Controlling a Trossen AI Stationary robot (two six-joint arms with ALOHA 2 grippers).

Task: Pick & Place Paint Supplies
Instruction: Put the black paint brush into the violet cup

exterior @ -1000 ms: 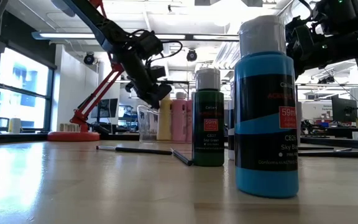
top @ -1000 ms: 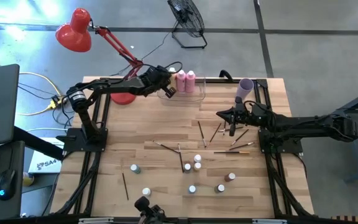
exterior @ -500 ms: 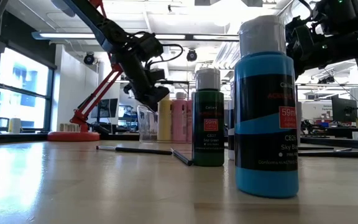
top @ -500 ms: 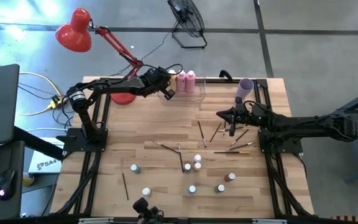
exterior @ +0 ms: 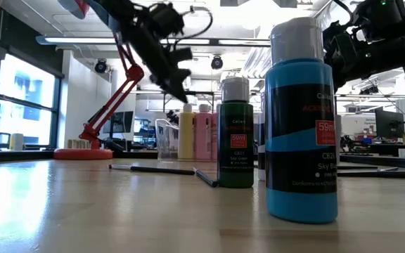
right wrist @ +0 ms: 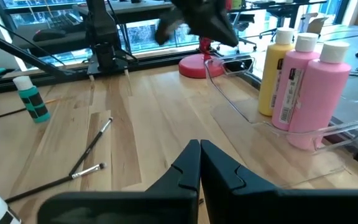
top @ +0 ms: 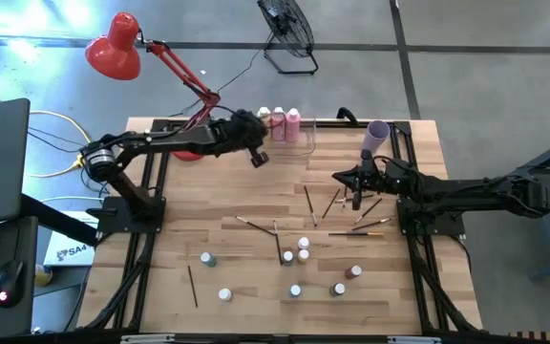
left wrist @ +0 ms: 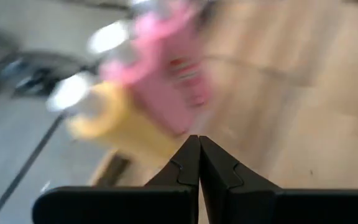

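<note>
- The clear bin stands at the far edge of the table; I use it as the landmark.
- Inside the bin stand the three tall bottles: one yellow-orange bottle and two pink ones, close together and upright.
- The left gripper is in the air just beside the bin, on the side of the red lamp. Its two fingers are pressed together and hold nothing.
- The right gripper is well apart from the bin, nearer to the lilac cup. Its fingers also meet with no gap, and nothing is between them.
- Several thin paintbrushes lie flat on the table, between the bin and the front edge.
- The small white-capped bottles stand further from the bin than the brushes, spread over the front half of the table.
- In the low view a green bottle and a blue bottle stand in front of the bin.
</note>
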